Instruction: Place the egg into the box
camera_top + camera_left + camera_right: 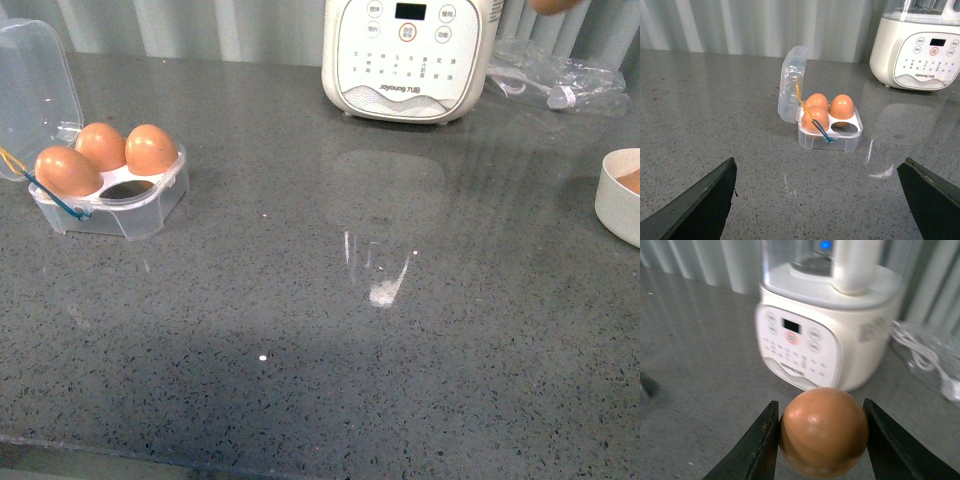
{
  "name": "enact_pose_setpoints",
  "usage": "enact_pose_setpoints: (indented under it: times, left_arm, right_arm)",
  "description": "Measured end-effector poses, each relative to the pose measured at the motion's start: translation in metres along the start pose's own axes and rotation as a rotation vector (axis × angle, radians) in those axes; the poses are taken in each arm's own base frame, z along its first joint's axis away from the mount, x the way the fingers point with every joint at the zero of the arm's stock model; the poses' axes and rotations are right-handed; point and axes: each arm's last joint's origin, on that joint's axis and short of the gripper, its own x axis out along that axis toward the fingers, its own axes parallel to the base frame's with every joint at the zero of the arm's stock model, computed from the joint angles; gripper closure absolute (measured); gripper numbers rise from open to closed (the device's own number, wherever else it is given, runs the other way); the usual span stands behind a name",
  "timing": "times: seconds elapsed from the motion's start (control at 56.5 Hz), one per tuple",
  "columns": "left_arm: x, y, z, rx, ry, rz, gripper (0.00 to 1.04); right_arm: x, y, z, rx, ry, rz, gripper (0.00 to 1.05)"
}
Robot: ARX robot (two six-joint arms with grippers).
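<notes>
Three orange-brown eggs [100, 145] sit in the small clear plastic four-cup box [150, 215] on the grey speckled stone table [300, 380]. One empty cup [130, 187] is left at the box's near corner. Its hinged clear lid [35, 90] stands open along the left side.

The smooth brown egg [824, 430] that the task is about is in the right hand [822, 442]. The dark fingers [757, 450] press on both of its flanks, with the white kitchen appliance [825, 340] just behind it. The box does not show in the right wrist view, so the egg seems well apart from it.

The left hand [817, 197] is spread wide, holds nothing, and faces the box from a short way off.

The risks lie in the carry and the drop-in:
- The shell is glossy and gripped only on two sides, so a jolt could let it slip, and a harder squeeze could crack it.
- The free cup is hemmed in by two neighbouring eggs, and the raised lid stands on the far side of them. A descent slightly off line would knock shell against shell.
- Nothing pins the light box down, so a sideways nudge could slide it across the table.
</notes>
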Motion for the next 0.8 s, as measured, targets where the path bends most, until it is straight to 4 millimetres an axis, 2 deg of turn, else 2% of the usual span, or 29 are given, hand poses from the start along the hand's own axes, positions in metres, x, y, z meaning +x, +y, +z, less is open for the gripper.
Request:
enact_pose_setpoints:
  times: [0.195, 0.425, 0.531, 0.673, 0.796]
  left_arm:
    - [0.000, 0.000, 0.000, 0.000, 0.000, 0.000, 0.07]
    - [0.000, 0.000, 0.000, 0.000, 0.000, 0.000, 0.07]
    - [0.000, 0.000, 0.000, 0.000, 0.000, 0.000, 0.07]
    - [0.000, 0.000, 0.000, 0.000, 0.000, 0.000, 0.07]
    - [0.000, 0.000, 0.000, 0.000, 0.000, 0.000, 0.07]
  right_arm:
    - [0.032, 0.054, 0.010, -0.019, -0.030, 0.205, 0.63]
    - [0.050, 0.115, -0.001, -0.011, -0.020, 0.476, 0.63]
    - [0.054, 0.127, -0.008, 0.008, -0.017, 0.531, 0.63]
    - [0.074, 0.142, -0.027, 0.047, 0.041, 0.577, 0.63]
    - [0.097, 0.151, -0.024, 0.054, 0.050, 0.602, 0.63]
